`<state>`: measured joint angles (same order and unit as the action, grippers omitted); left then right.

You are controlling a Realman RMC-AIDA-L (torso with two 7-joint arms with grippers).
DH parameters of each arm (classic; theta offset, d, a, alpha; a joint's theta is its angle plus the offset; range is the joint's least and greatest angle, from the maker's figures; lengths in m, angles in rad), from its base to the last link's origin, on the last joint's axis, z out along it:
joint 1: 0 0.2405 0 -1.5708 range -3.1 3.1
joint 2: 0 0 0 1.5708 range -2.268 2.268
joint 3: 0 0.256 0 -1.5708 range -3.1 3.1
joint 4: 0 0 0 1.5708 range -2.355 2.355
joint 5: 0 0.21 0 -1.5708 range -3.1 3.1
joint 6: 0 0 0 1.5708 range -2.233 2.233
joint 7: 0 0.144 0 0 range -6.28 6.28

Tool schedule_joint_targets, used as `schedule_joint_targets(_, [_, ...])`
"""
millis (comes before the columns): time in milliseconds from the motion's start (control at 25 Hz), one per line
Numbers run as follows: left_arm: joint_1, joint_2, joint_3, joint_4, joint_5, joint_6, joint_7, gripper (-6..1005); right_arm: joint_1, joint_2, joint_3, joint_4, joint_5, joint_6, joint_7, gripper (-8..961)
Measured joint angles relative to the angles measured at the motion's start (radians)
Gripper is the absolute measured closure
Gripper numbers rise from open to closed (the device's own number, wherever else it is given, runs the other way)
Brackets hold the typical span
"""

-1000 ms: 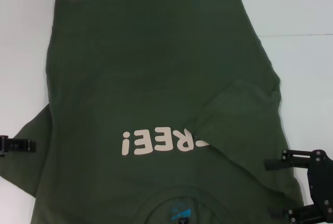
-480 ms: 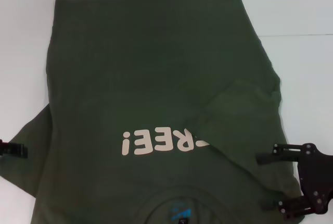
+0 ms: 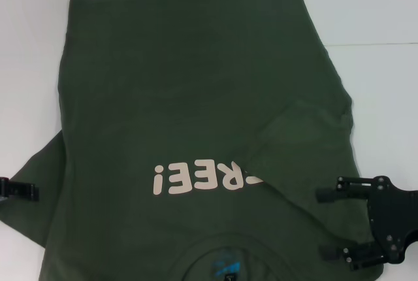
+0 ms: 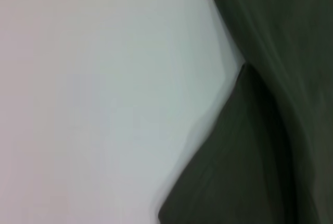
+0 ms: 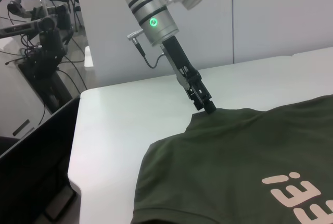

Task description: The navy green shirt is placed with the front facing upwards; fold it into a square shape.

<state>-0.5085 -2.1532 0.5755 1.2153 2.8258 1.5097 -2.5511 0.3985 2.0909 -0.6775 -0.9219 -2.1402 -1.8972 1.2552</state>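
The navy green shirt lies spread on the white table, front up, with its collar and teal label nearest me. Pale block letters run across the chest. The sleeve on my right side is folded inward over the body. My right gripper hovers open over the shirt's right edge near the shoulder, with its fingers wide apart. My left gripper is at the tip of the left sleeve. In the right wrist view it looks shut on the sleeve edge, and the cloth rises slightly to it.
Bare white table shows to both sides and beyond the hem. In the right wrist view, a dark bin and lab equipment stand past the table's edge on the left arm's side.
My right gripper has slid inward from the table's right side over the shirt's edge, still open. The left gripper shifted slightly outward, then back. The shirt lies as before.
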Motion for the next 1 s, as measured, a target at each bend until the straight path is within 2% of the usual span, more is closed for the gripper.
schedule_joint_targets(1000, [-0.022, 0.012, 0.001, -0.068, 0.029, -0.028, -0.004, 202, 0.021, -0.003, -0.019, 0.0, -0.001, 0.047, 0.036, 37])
